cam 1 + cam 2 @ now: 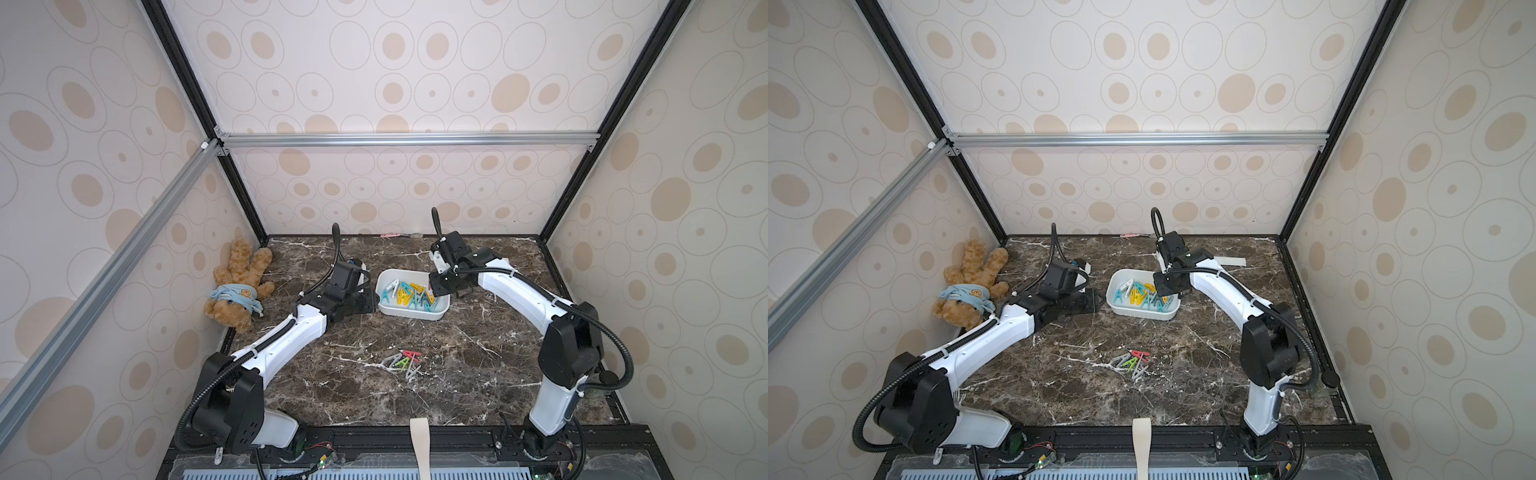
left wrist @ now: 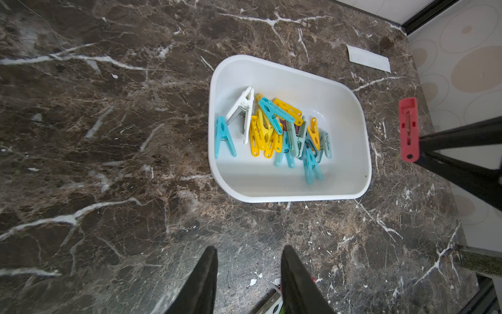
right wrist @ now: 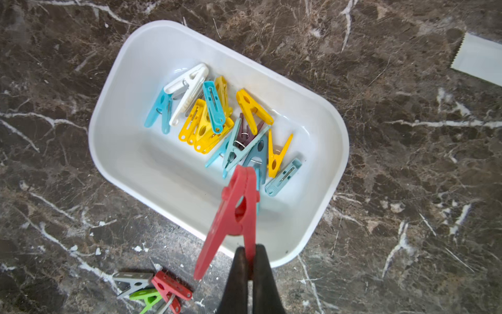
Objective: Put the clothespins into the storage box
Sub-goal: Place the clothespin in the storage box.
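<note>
In both top views the storage box (image 1: 409, 314) sits toward the far edge of the tabletop (image 1: 332, 386), about midway across, with a heap of clothespins (image 1: 409, 296) inside. A few loose clothespins (image 1: 405, 362) lie overlapping near the tabletop's middle, well apart from the box. The left gripper (image 1: 369, 301) rests just beside the box's left side; the right gripper (image 1: 434, 286) hangs over its right end. A teddy bear (image 1: 237, 286) lies at the left edge and a paper strip (image 1: 1231, 262) toward the far right corner. We judge neither to be in the way.

In the left wrist view the left gripper's (image 2: 250, 274) jaws stand apart, with tabletop and part of the loose clothespins showing between them.

In the right wrist view the right gripper (image 3: 251, 252) is clamped on one leg of a red clothespin (image 3: 233, 214), which hangs tilted with its head over the inside of the box.

We judge the pins to be light, stiff, smooth and sprung. Held by a single leg, a pin may swivel or slip. A pinch across the flat sides near the spring should sit firmer. The loose pins overlap, so lifting one may drag its neighbours. The box looks light too, and a knock on its rim could slide it.
</note>
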Tool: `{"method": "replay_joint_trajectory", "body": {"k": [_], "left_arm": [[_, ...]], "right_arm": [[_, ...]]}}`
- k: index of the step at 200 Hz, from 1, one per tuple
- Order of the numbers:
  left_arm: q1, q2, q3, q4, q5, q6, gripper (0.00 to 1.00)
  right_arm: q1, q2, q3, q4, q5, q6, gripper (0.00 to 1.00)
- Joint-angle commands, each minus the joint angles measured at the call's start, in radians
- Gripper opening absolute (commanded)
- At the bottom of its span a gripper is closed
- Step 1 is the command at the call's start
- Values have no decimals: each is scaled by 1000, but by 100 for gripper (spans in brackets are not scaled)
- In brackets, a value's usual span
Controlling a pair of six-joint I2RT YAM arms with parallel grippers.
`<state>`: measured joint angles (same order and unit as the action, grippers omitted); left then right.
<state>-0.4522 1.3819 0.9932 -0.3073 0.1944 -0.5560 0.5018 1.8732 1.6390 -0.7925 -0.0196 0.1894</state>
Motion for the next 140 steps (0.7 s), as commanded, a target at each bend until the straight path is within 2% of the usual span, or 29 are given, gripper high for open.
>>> {"method": "replay_joint_trajectory", "body": {"k": [1,71,140], "left_arm": [[7,-43,-36,-5,-4,-39,40],[7,-3,-37,28,61,-87,40],[7,6,-38,7,73,-101,39]], "right_arm": [[-18,72,47,-57,-18,-52,0],[-52,285,209,-96,5,-115,0],[-71,387,279,-88,-30,-94,0]]}}
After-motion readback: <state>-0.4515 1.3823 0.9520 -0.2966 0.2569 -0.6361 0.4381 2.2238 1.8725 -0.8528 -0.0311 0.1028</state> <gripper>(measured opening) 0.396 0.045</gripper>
